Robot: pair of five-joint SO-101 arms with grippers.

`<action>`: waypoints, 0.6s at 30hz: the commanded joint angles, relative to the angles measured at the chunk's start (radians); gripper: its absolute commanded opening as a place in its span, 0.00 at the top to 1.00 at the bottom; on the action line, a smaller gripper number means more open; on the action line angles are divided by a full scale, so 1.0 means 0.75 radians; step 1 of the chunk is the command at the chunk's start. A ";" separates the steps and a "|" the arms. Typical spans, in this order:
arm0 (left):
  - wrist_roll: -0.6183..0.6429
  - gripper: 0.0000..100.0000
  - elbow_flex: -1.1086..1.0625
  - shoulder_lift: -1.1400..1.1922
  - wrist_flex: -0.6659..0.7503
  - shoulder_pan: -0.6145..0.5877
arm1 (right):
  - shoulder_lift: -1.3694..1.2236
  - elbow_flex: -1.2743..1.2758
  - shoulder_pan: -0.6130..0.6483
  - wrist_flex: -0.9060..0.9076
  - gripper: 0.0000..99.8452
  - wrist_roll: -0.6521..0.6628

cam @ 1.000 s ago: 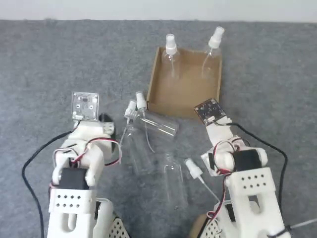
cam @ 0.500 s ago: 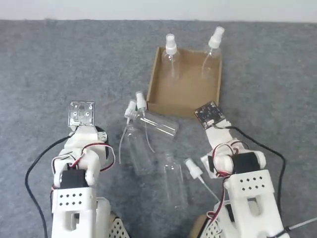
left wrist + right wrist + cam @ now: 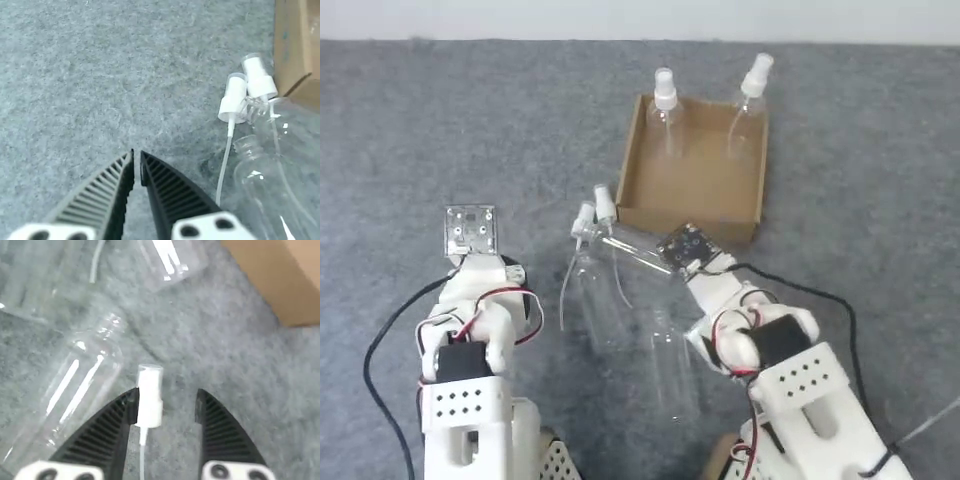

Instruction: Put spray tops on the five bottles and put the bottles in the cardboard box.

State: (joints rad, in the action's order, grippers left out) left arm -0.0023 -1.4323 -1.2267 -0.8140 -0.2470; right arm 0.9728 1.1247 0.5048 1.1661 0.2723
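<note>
From beside the cardboard box the right tool, spread apart, has been swung around a spray top, seemingly for grasping; the left tool is pressed together.

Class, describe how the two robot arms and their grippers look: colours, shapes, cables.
The left arm and right arm are white plastic with black motors and red, white and black cables. The left gripper and right gripper have dark, ribbed, tapering fingers on white mounts.
</note>
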 commanded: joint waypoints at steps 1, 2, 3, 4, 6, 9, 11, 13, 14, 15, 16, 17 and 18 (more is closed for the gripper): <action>0.000 0.99 0.013 -0.010 0.027 -0.006 | -0.120 0.004 0.036 -0.093 0.77 -0.025; 0.000 0.99 0.013 -0.010 0.027 -0.008 | -0.146 0.004 0.038 -0.105 0.75 -0.025; 0.000 0.99 0.013 -0.010 0.027 -0.010 | -0.173 0.004 0.040 -0.107 0.73 -0.025; 0.000 0.99 0.013 -0.010 0.027 -0.010 | -0.193 0.002 0.042 -0.107 0.72 -0.025; 0.000 0.99 0.013 -0.010 0.029 -0.010 | -0.224 0.008 0.042 -0.118 0.73 -0.025; 0.000 0.99 0.013 -0.010 0.029 -0.012 | -0.261 0.043 0.042 -0.152 0.74 -0.025; 0.000 0.99 0.013 -0.010 0.029 -0.012 | -0.267 0.078 0.040 -0.185 0.75 -0.025; 0.000 0.99 0.013 -0.010 0.029 -0.012 | -0.271 0.117 0.040 -0.224 0.76 -0.025; 0.000 0.99 0.013 -0.010 0.029 -0.012 | -0.271 0.135 0.040 -0.242 0.77 -0.025; 0.000 0.99 0.013 -0.010 0.029 -0.012 | -0.271 0.149 0.040 -0.257 0.79 -0.025; 0.000 0.99 0.013 -0.010 0.029 -0.012 | -0.271 0.160 0.040 -0.265 0.80 -0.025; 0.000 0.99 0.013 -0.010 0.029 -0.012 | -0.271 0.164 0.038 -0.269 0.82 -0.025; 0.000 0.99 0.013 -0.010 0.029 -0.012 | -0.269 0.164 0.036 -0.269 0.84 -0.025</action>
State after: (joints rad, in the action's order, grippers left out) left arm -0.0023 -1.4323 -1.2267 -0.8140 -0.2486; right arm 0.7718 1.2474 0.5309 0.9927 0.2662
